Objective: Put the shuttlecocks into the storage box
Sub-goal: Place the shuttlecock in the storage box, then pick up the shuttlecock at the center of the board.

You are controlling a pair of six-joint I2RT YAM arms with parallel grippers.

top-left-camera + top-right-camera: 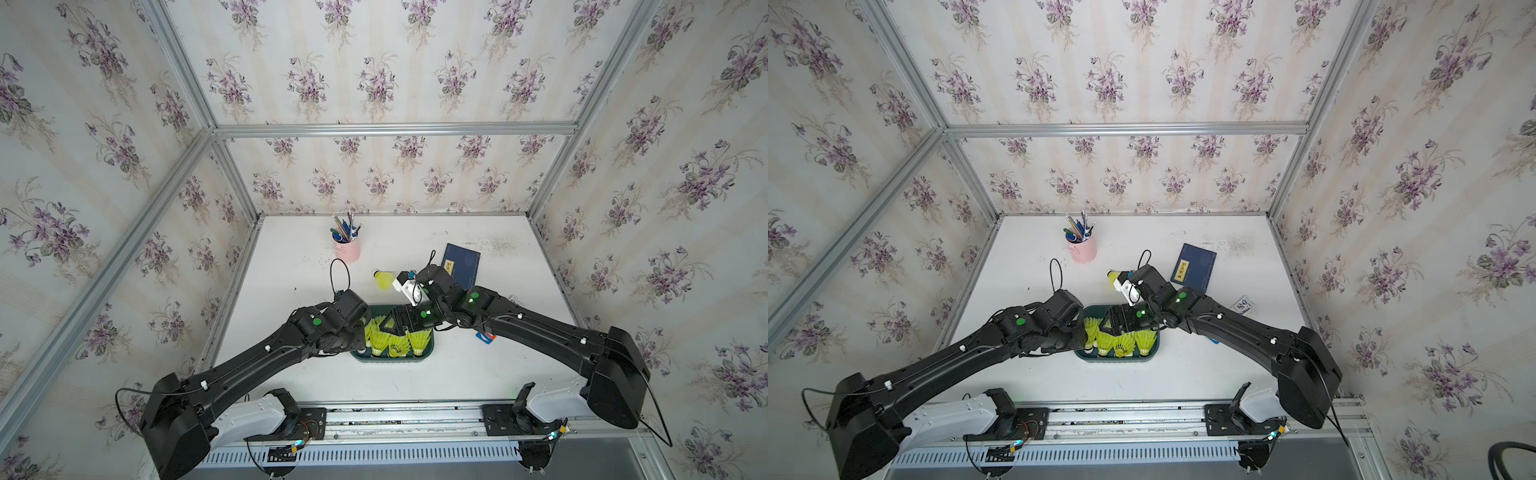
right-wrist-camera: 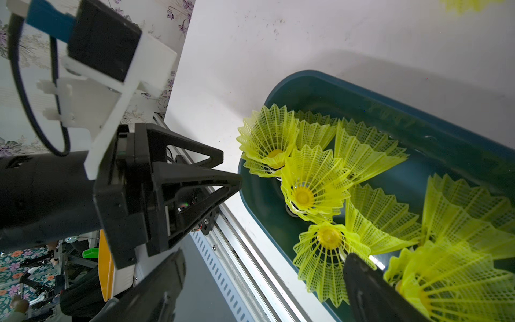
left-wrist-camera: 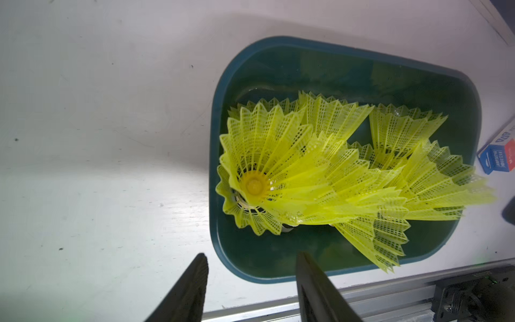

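The dark teal storage box (image 1: 390, 358) (image 1: 1117, 358) sits at the front middle of the table, and both wrist views show it, the left (image 3: 213, 139) and the right (image 2: 418, 125). Several neon yellow-green shuttlecocks (image 1: 399, 343) (image 3: 278, 156) (image 2: 306, 181) stand and lean inside it. One more shuttlecock (image 1: 384, 279) (image 1: 1112, 276) lies on the table behind the box. My left gripper (image 3: 252, 255) (image 2: 231, 168) hovers at the box's left end, open, with nothing between its fingers. My right gripper (image 1: 392, 328) (image 2: 264, 255) hangs over the box, open wide and holding nothing.
A pink pen cup (image 1: 347, 249) stands at the back. A flat navy book (image 1: 461, 264) lies back right. A small blue and red card box (image 1: 486, 336) (image 3: 498, 150) sits right of the storage box. An aluminium rail (image 1: 395, 415) runs along the table's front edge.
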